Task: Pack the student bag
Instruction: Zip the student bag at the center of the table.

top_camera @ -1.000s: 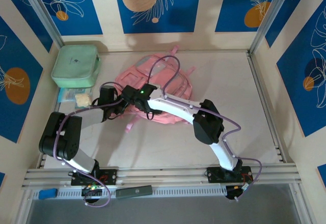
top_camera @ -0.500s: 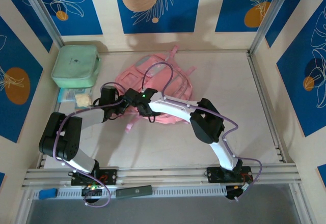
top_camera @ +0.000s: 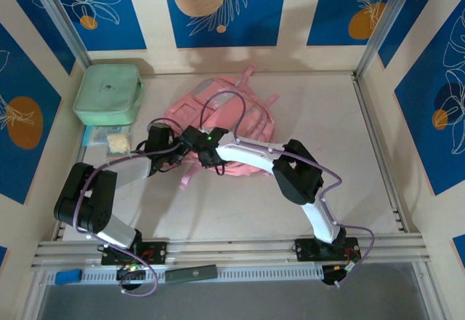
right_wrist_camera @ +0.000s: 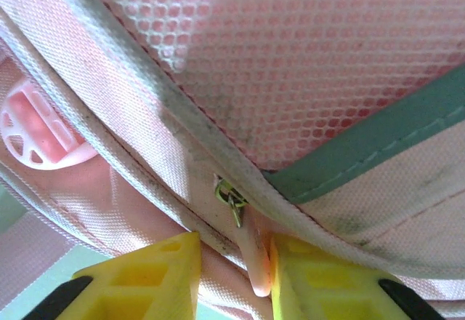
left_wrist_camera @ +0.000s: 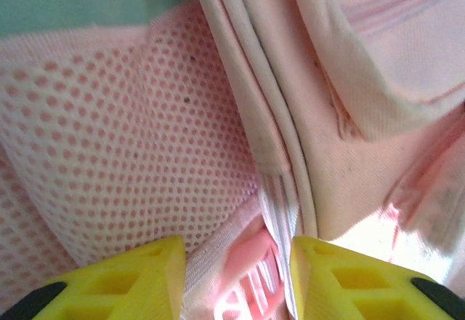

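1. Pink student bag [top_camera: 187, 109] lies flat on the table [top_camera: 334, 153], toward the far side and a little left of the middle.
2. From the top camera I see both arms bent in over the bag's near left part. The left arm [top_camera: 123, 171] comes in from the left and the right arm [top_camera: 254, 153] from the right, and their wrists sit close together above the fabric.
3. On my left wrist feed, the left jaws are closed partway onto the student bag. A ridge of piped seam [left_wrist_camera: 280, 153] and pink mesh [left_wrist_camera: 123, 138] runs down between the yellow fingertips [left_wrist_camera: 138, 276], with fabric against both inner faces.
4. On my right wrist feed, the right jaws stand narrowly spread around a pink zip pull [right_wrist_camera: 256, 262], which hangs from a small metal slider [right_wrist_camera: 231, 196] on the bag's seam.
5. That pull rests against the fingertip [right_wrist_camera: 320, 276] on the right of that view. A gap is left toward the other fingertip, so I do not call it pinched.
6. Above the slider I see more mesh and a teal band [right_wrist_camera: 363, 153] crossing the bag, and a round pink plastic piece [right_wrist_camera: 36, 131] at the left edge.
7. A mint-green case [top_camera: 109, 93] sits in the far left corner of the table, apart from the bag.
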Action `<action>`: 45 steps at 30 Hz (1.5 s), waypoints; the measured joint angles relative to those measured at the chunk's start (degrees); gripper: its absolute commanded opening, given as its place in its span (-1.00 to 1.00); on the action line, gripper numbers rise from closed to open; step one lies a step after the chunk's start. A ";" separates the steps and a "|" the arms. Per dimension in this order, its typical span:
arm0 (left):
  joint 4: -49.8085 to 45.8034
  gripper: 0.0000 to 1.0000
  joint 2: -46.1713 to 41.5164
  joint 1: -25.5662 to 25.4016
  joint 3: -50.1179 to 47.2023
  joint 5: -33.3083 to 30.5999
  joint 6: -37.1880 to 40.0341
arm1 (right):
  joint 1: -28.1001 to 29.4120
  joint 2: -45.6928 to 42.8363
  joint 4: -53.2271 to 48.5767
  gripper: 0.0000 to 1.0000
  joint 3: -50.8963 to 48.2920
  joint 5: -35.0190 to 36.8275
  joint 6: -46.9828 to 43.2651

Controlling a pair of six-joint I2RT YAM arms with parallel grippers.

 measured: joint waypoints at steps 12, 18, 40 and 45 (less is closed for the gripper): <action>-0.81 -0.13 -0.09 -1.64 1.09 -0.50 -3.04 | 0.52 -1.42 7.45 -0.97 -3.43 3.61 -9.09; -0.66 -0.14 2.36 -1.73 3.82 -1.49 -3.43 | 0.98 -3.80 8.02 -1.00 -5.49 4.50 -10.19; -8.72 -0.19 10.14 -0.85 18.10 0.72 3.26 | 1.62 -25.16 12.83 -1.00 -26.80 2.23 -13.18; -2.71 -0.17 2.40 -2.34 9.57 1.36 -1.57 | 1.33 -26.69 12.59 -1.00 -26.56 -3.76 -13.16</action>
